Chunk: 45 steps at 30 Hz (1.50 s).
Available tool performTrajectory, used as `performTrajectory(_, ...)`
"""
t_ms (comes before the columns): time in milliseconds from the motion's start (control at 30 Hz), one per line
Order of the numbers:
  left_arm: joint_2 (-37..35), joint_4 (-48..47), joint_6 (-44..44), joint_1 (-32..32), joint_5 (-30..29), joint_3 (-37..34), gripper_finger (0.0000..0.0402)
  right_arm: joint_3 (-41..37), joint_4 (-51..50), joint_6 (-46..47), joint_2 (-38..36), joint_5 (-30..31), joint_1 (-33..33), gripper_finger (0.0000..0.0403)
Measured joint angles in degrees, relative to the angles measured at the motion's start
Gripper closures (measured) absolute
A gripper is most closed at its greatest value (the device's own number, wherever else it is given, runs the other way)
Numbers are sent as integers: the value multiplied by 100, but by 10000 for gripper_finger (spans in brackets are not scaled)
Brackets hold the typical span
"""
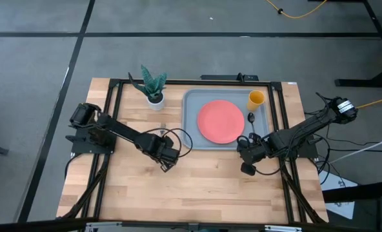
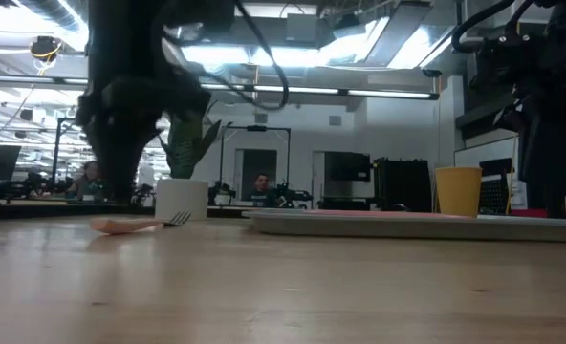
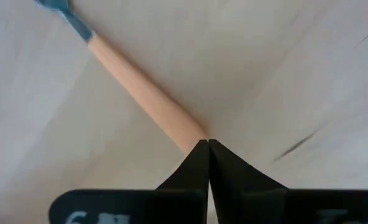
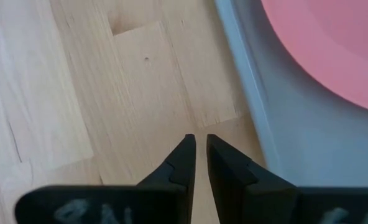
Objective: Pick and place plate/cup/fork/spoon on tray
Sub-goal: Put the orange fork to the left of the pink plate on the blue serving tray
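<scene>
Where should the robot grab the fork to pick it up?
Probably on the tan handle of the fork, from straight above, fingers either side. It lies flat on the table, so only a top-down pinch fits, and the handle is long and straight. The left gripper sits at the handle's end.

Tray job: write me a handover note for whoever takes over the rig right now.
Left gripper: shut, empty, just above the end of the fork handle, low over the table, left of the tray.
Right gripper: nearly shut, empty, beside the tray's near right corner.
Done: plate, cup and spoon are on the tray.
Left: carry the fork onto the tray.
</scene>
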Motion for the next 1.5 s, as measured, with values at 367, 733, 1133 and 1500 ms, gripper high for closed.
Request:
performTrajectory(367, -1103, 173, -173, -46, 242, 2, 402, 0, -9, 2, 0, 0, 2, 357)
performTrajectory(733, -1169, 439, -208, -26, -73, 2, 402, 0, -26, 1, -2, 2, 2, 357)
performTrajectory(1133, -1167, 709, 738, -191, -529, 2, 380, 0, -3, 32, -2, 0, 2, 357)
performTrajectory(1500, -1166, 264, 590, -131, -798, 2, 281, 0, 2, -6, -2, 1, 0, 357)
